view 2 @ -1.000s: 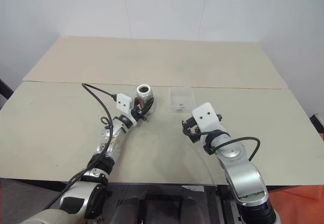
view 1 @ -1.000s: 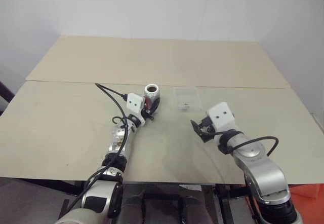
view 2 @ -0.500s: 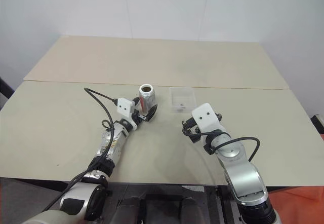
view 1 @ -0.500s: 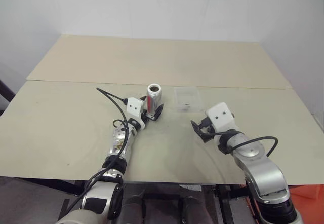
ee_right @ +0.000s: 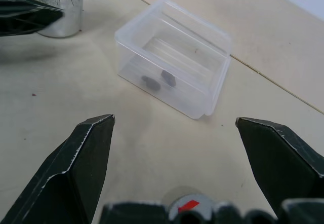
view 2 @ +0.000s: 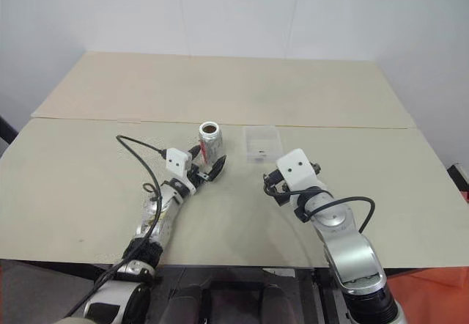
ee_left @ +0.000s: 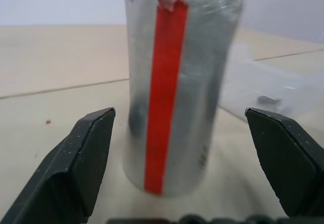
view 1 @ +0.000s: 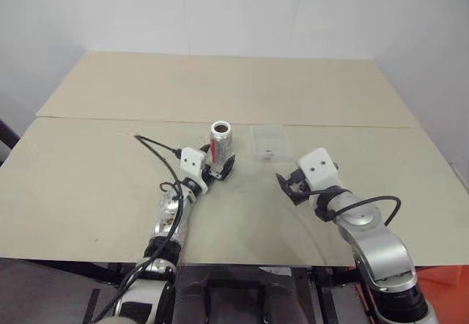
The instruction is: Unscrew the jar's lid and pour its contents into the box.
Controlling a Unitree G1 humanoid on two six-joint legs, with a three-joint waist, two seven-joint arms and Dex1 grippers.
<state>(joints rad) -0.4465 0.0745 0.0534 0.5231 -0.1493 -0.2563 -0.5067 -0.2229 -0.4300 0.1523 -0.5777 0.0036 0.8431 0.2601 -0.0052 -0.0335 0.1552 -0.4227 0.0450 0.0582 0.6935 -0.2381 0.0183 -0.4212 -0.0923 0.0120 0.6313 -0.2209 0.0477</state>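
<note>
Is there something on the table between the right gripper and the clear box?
No. In the right wrist view the table is bare between the open right gripper and the box.

Left hand (view 1: 220,168) fingers spread wide; right hand (view 1: 287,187) likewise.

arms: silver | wrist blocks: white | pincer fingers (ee_left: 76,173): black | cables: black

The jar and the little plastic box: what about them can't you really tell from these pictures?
- Jar: whether anything remains inside; head views show its open mouth too small, left wrist view crops the top.
- Lid: a grey disc with a red mark, half hidden behind the right pincer's base.
- Box: two dark pieces inside, too small to identify.
</note>
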